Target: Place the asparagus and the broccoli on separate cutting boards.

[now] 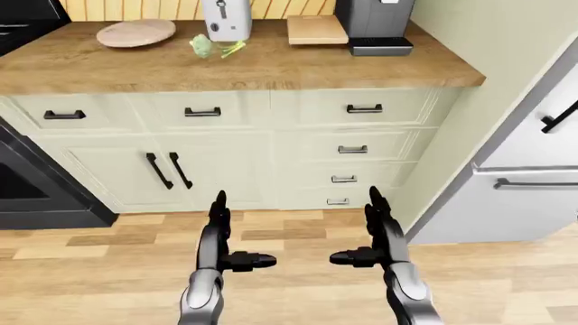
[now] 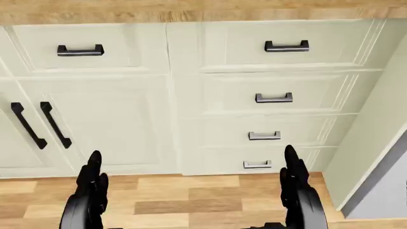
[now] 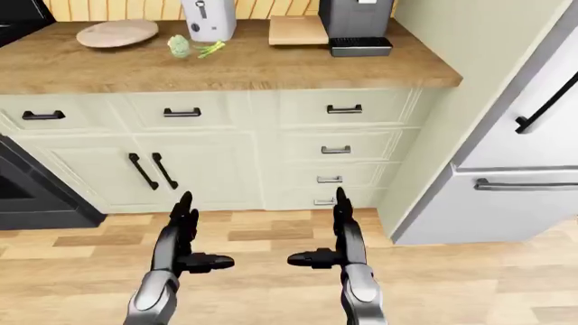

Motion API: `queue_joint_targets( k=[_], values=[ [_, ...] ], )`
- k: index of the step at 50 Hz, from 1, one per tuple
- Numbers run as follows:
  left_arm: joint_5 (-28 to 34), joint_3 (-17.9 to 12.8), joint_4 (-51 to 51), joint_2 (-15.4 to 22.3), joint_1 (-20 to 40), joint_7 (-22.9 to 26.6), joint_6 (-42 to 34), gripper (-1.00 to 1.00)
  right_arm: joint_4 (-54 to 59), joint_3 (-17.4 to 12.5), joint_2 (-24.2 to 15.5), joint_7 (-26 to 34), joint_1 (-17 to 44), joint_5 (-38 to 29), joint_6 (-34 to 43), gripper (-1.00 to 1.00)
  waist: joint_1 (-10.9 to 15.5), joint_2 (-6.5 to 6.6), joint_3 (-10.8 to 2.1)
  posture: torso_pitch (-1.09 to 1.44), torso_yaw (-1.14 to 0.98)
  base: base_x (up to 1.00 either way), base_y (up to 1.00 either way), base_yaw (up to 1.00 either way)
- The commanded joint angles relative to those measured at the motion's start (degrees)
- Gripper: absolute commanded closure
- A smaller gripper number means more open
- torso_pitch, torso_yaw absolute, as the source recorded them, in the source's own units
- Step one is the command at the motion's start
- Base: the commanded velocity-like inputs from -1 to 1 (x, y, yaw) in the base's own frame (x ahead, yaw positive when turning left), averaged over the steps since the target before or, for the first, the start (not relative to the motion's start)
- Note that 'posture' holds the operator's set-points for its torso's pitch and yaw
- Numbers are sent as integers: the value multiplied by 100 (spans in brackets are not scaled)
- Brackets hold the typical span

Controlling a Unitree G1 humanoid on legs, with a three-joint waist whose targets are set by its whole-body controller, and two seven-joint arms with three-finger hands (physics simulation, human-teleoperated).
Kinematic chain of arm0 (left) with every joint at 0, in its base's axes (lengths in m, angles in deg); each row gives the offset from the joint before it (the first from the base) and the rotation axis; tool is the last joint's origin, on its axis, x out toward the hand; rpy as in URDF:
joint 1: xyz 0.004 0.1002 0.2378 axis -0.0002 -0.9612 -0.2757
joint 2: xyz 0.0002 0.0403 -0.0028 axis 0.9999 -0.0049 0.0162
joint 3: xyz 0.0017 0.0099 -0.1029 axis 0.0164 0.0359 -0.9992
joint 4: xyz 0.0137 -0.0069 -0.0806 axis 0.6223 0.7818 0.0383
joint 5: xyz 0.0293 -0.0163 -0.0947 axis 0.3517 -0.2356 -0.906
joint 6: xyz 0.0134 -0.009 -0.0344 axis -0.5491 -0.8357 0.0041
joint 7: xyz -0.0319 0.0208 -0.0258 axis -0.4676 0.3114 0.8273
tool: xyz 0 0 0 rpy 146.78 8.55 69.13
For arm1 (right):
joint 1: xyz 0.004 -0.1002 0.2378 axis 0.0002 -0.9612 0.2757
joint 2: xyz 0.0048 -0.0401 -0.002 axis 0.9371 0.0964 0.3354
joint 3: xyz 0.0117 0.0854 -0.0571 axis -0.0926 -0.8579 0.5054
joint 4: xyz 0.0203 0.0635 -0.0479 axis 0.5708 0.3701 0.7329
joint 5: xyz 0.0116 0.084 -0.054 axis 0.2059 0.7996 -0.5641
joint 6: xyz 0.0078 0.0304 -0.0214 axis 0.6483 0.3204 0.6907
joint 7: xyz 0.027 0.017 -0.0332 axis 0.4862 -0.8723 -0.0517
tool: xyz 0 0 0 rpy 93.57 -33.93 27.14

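On the wooden counter (image 1: 271, 68) at the top of the left-eye view, a pale green broccoli (image 1: 200, 46) lies next to a thin yellow-green asparagus (image 1: 232, 48), both below a white appliance (image 1: 227, 19). A round wooden cutting board (image 1: 136, 32) lies to their left and a rectangular one (image 1: 317, 29) to their right. My left hand (image 1: 236, 233) and right hand (image 1: 360, 231) are open and empty, held low over the floor, far from the counter.
A dark coffee machine (image 1: 376, 24) stands at the counter's right end. Cream cabinets and drawers (image 1: 352, 149) are below the counter. A black oven (image 1: 27, 183) is at the left, a steel fridge (image 1: 533, 169) at the right. Wood floor (image 1: 298, 271) lies under my hands.
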Motion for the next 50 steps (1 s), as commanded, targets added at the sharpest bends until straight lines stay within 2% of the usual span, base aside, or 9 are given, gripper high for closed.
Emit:
queue_joint_targets(
  k=[1,3,5,8,16,25,31,49,50],
  values=[
    [117,137,-655,-40,48,-47,302,-100,-366,5,19,1,99,59,-402,-100,-12,-45,-5,0,0,0,0,0],
    [177,192,-695,-49,30,-40,317,-100,-134,28,41,-24,145,72,-508,-100,35,-1,-347,0,0,0,0,0],
    [256,253,-772,-57,-21,-34,319,-100,-69,58,55,-27,193,115,-507,-100,26,-40,-99,0,0,0,0,0],
    [268,265,-922,-79,-44,-55,238,-100,-69,61,51,-42,193,153,-519,-100,36,-49,-431,0,0,0,0,0],
    [255,191,-1425,-9,197,19,-348,-100,-879,100,67,-164,316,281,320,-100,48,-22,-471,0,0,0,0,0],
    [185,-133,-3383,232,1408,163,-2935,-100,-2250,-135,-119,-345,1148,358,2087,-100,56,-24,-564,0,0,0,0,0],
    [-12,-422,-4116,498,1974,90,-3992,-100,-2806,-178,-164,-180,1504,649,2460,-100,44,-5,-521,0,0,0,0,0],
    [-71,-432,-4163,538,1950,36,-3949,-100,-2794,-164,-159,-202,1307,671,2181,-100,285,-197,-166,0,0,0,1,74],
    [-91,-456,-4166,538,1975,35,-3969,-100,-2802,-167,-169,-234,1312,639,2185,-100,240,-134,-275,0,0,0,0,0]
  ],
)
